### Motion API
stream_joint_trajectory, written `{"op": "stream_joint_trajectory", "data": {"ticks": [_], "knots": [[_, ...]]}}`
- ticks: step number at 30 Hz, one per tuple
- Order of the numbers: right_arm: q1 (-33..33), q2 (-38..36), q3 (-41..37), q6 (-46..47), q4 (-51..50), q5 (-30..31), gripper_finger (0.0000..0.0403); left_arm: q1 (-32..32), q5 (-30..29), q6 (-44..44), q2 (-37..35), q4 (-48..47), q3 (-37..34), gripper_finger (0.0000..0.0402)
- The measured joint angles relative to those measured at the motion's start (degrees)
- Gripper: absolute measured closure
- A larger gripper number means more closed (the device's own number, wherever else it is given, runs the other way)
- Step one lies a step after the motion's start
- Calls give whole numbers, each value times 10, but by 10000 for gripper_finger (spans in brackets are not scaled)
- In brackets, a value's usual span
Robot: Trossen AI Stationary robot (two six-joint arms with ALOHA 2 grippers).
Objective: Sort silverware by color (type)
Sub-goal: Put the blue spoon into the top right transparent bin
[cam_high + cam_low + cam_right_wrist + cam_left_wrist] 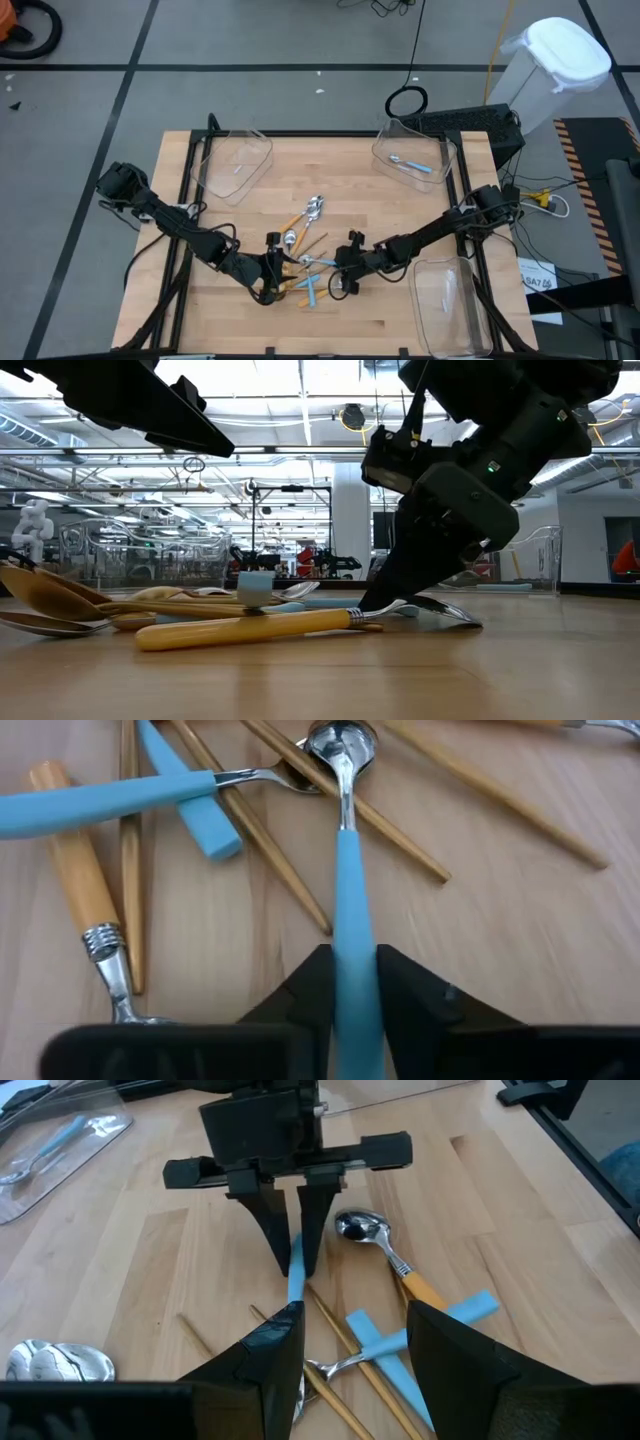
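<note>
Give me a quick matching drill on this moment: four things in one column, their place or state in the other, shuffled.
1. right gripper
2. left gripper
3. bin with a blue spoon inside
4. orange-handled spoon

A. far right corner of the table
B. open above the pile
C. lying flat on the wood
D. shut on a blue-handled spoon

Pairs: 1-D, 2-B, 3-A, 4-C

In the right wrist view, the right gripper's (355, 995) fingers (300, 995) leave the far end of the blue-handled spoon (350, 900) they clamp in view. An orange-handled spoon (85, 910) has its bowl hidden behind the gripper body. In the low view, the pile of silverware (150, 605) overlaps; individual pieces cannot be counted.
</note>
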Motion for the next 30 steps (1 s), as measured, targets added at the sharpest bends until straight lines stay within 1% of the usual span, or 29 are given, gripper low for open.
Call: {"op": "stream_joint_trajectory", "data": {"ticks": [6, 11, 16, 24, 30], "knots": [[0, -8, -1, -11, -2, -4, 350, 0, 0, 1, 0, 0, 0, 227], [0, -27, -2, -12, -11, -14, 332, 0, 0, 4, 0, 1, 0, 227], [2, -52, -2, -29, -10, -14, 349, 0, 1, 0, 0, 2, 0, 227], [2, -84, -2, -49, -9, -7, 343, 0, 1, -7, 0, 5, 0, 227], [8, -108, -2, -62, -9, -7, 347, 0, 1, -4, 0, 22, 0, 227]]}}
